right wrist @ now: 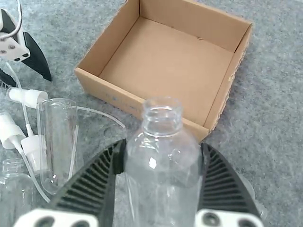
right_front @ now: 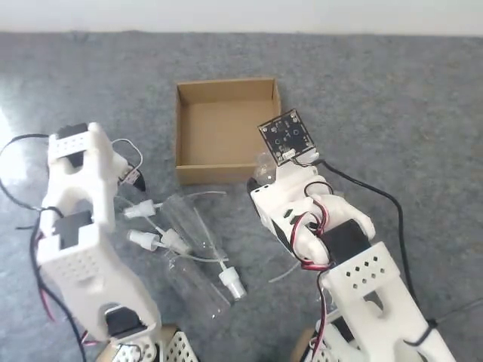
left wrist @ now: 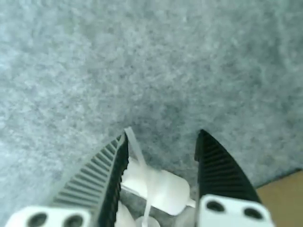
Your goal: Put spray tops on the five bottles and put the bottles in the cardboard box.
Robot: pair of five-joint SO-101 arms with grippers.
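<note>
1. Clear bottle (right wrist: 161,175), nearest my right wrist camera: uncapped with the neck open, and clamped between the jaws of the right gripper (right wrist: 162,145). It sits just beside the front wall of the cardboard box (right wrist: 118,97).
2. Left gripper (left wrist: 162,134): the jaws stand apart, straddling a white spray top (left wrist: 158,189) with its dip tube. I judge it not yet pinched.
3. Progress: the box holds nothing, so none of the five bottles is delivered. Other bottles (right_front: 189,219) lie on the grey table (right_front: 423,90) among loose spray tops (right_front: 143,240). I cannot confirm that any top is seated. By my judgement, practically the whole task remains.
4. Markings: I find no label or legible writing on the bottles, tops or box
</note>
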